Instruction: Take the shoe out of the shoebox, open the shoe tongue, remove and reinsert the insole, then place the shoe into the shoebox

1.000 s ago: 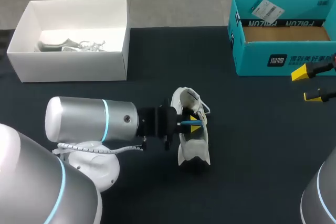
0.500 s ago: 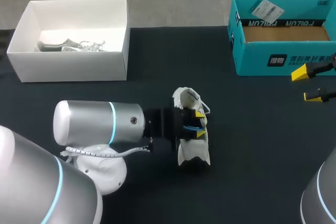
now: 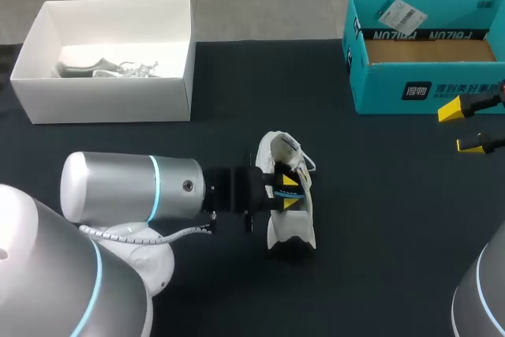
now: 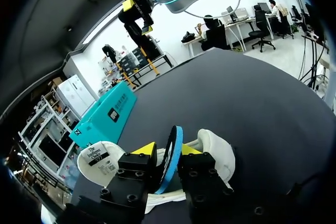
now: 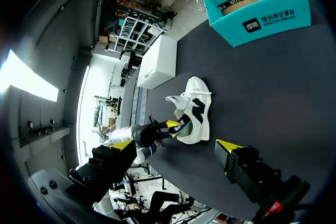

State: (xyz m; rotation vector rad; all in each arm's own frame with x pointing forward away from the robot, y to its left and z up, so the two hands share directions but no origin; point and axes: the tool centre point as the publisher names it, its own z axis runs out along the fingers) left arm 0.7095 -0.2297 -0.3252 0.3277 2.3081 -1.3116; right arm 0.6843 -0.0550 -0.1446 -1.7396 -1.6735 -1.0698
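Left gripper (image 3: 289,192), closing on the blue insole (image 4: 169,156) at the white sneaker (image 3: 289,230), has drawn back leftward; right gripper (image 3: 456,128) stays spread.

Counter (image 3: 379,219) lies bare between shoe (image 3: 290,230) and teal shoebox (image 3: 426,92), and across the near right. Shoe sits mid-counter; its opening is taken up by left hand (image 3: 289,192), fingers closing on blue insole (image 4: 169,153). Left arm (image 3: 134,187) bars the near-left approach. White box (image 3: 110,100) fills far-left corner. Right hand (image 3: 461,127), fingers apart, hangs near shoebox's front right corner; shoebox top is open.
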